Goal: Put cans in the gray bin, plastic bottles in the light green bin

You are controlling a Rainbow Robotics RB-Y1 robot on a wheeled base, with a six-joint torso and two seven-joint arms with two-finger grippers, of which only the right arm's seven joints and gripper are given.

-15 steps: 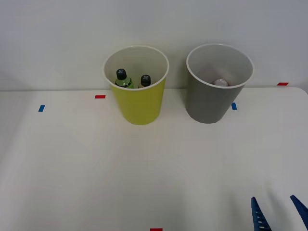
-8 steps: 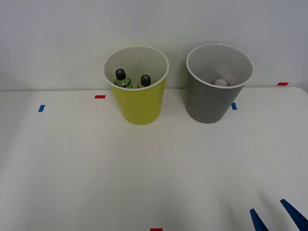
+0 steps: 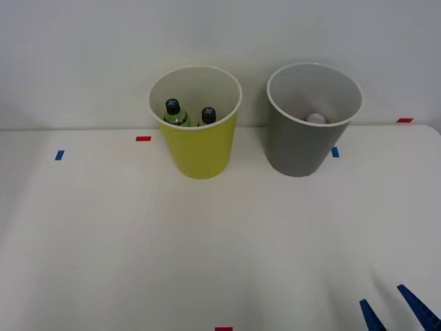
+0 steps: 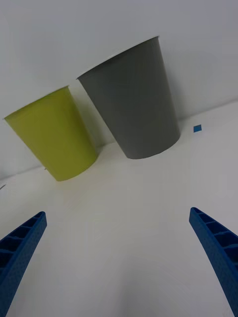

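White worktop (image 3: 138, 241): broad pale surface carrying both bins, with small red and blue tape marks near its far edge and one red mark at the near edge.
Light green bin (image 3: 198, 148): stands upright on the worktop, left of the gray bin, the two near each other but apart; same spot as in the earlier frames.
Gray bin (image 3: 300, 145): upright, tapered, pale inside with a white rim; a blue tape mark (image 3: 335, 152) lies just beside its base on the right. It has not shifted.
Right gripper (image 3: 396, 309): at the near right corner of the worktop, well apart from both bins. Its two blue ribbed fingers stand spread with nothing between them. In the wrist view the fingers sit at the two bottom corners, the bare worktop between them and both bins ahead (image 4: 119, 237).
Change since earlier: about as much of both fingers shows in the front view as before; the gripper has turned a little but hardly shifted from its place. Nothing in the bins has moved.
Plastic bottles: the green one (image 3: 174, 112) and the other black-capped one (image 3: 207, 116) stand inside the light green bin, caps up, just beside each other.
Can (image 3: 316, 118): lies at the bottom of the gray bin, its pale round top showing.
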